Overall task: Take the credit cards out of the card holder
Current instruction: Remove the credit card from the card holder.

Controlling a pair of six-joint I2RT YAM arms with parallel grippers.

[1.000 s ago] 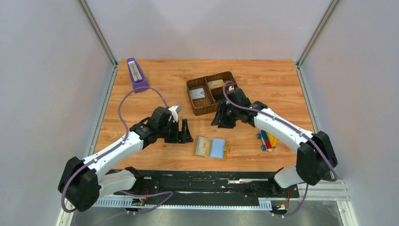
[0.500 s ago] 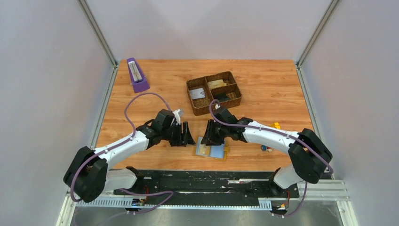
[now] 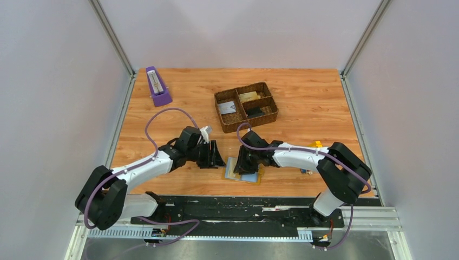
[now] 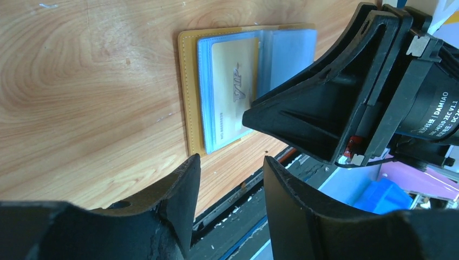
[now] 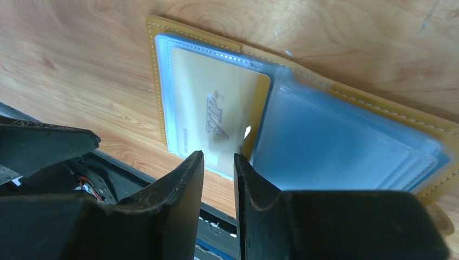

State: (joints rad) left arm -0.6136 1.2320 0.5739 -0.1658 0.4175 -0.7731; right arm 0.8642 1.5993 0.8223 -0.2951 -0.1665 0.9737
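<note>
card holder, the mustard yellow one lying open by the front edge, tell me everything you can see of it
The mustard-yellow folding card holder lies open and flat on the wooden table, near its front edge. Its stitched cover looks leather-like; inside are translucent light blue plastic pockets. One side holds a gold card printed VIP; the other side shows no card. The right gripper hovers over the card's edge, jaws narrowly apart; contact cannot be told.

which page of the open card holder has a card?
The left page in the top view: a gold VIP card sits in its clear pocket, just ahead of the right gripper. The other page shows only blue.
</note>
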